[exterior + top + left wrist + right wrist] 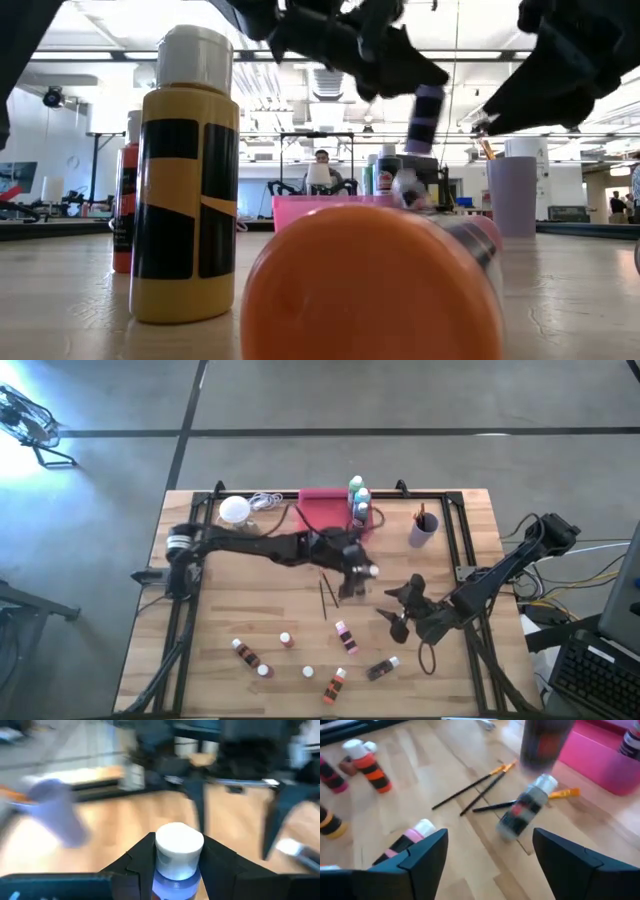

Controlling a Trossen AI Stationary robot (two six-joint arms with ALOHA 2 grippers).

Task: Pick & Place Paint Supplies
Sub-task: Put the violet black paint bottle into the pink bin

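Well, my left gripper (175,870) has its jaws tight on a purple bottle (177,857), up in the air by the pink tray (325,510) — it could slip and drop. My right gripper (487,855) has jaws wide and empty, well above the counter (250,610) — it could bump the brushes (480,790) if lowered.

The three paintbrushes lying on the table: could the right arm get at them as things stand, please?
Probably yes. The right gripper is open and empty, and the paintbrushes lie bare on the wood ahead; only a loose bottle lies close beside them.
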